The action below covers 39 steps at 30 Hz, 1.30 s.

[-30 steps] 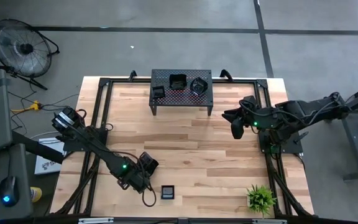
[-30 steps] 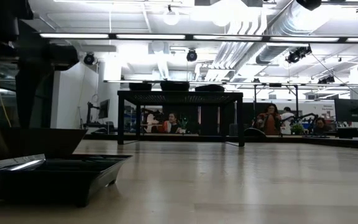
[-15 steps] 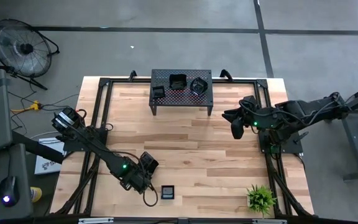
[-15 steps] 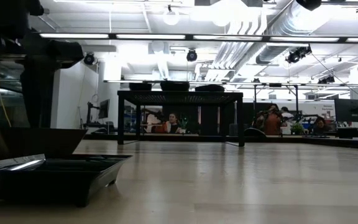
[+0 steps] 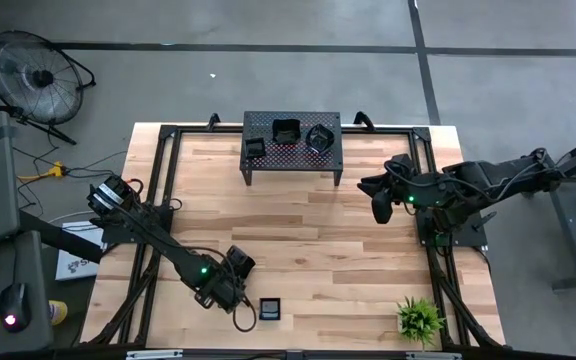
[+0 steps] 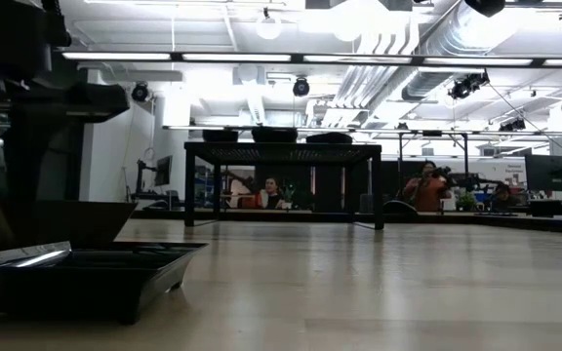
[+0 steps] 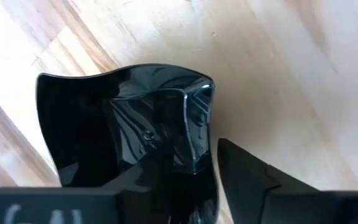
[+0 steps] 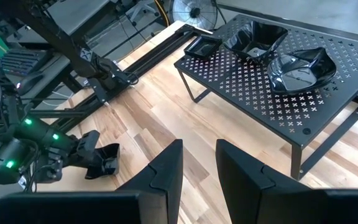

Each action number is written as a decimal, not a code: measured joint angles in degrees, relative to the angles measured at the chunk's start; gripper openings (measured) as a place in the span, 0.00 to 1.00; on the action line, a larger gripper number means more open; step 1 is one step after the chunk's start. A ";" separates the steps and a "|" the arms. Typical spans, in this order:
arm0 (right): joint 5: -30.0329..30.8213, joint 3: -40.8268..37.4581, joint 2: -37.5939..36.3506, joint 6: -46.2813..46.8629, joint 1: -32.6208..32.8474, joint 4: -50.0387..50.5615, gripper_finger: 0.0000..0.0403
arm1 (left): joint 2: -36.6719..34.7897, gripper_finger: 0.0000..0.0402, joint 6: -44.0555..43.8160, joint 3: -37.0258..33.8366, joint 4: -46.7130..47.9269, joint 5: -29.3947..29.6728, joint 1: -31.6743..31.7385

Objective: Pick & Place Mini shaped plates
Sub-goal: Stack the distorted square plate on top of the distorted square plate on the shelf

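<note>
A small glossy black square plate (image 5: 270,309) (image 7: 123,118) rests flat on the wooden table near its front edge; in the low view it (image 6: 86,278) fills the left foreground. My left gripper (image 5: 257,307) (image 7: 194,158) points steeply down at a wavy-edged black plate beside it. One finger is over that plate's hollow and the other outside the rim. My right gripper (image 5: 378,212) (image 8: 199,155) hangs in the air over the table's right half, narrowly open and holding nothing. Three more black plates (image 5: 286,130) sit on the perforated stand (image 5: 293,157) at the far edge. My left gripper straddles one side of the wavy-edged plate's raised rim (image 7: 205,134) from above, one finger inside and one outside. A thin strip of wood shows between the outer finger (image 7: 247,177) and the rim. I cannot tell whether the inner finger touches. The plate lies flat on the table.
The black perforated stand (image 8: 247,74) on legs takes up the far middle. A small potted plant (image 5: 420,318) stands at the near right corner. Black frame rails (image 5: 158,200) run along the table's left and right sides. Bare wood lies between the stand and the plate.
My left gripper has rolled a little about its own pointing line while staying over the wavy-edged plate. The plate has kept its place on the table.
</note>
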<state>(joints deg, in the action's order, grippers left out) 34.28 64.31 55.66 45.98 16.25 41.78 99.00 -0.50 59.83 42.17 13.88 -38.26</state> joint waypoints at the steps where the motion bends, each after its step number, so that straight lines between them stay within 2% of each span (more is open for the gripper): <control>1: 0.00 0.00 0.00 0.00 0.00 0.14 0.23 | 0.00 0.28 -0.01 0.00 0.01 -0.30 0.00; 16: 0.01 0.00 0.00 0.01 0.00 2.50 0.23 | 0.00 0.02 0.08 2.42 0.86 -1.41 0.00; 24: 0.03 0.00 0.00 0.00 0.00 3.66 0.23 | 0.00 0.01 0.23 7.25 5.65 -1.48 0.00; 28: 0.04 0.00 0.00 0.00 0.00 3.91 0.23 | 0.00 0.01 0.86 11.77 8.81 2.26 0.02; 33: 0.04 0.00 0.00 0.00 0.00 3.91 0.23 | 0.00 0.01 4.31 18.97 11.59 11.11 0.75; 39: 0.04 0.00 0.00 0.00 0.00 3.91 0.23 | -0.04 0.01 6.72 28.36 13.86 17.03 5.95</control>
<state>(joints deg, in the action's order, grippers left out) 34.33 64.31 55.66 45.98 16.25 45.69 98.96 6.22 88.19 56.04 30.90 -32.31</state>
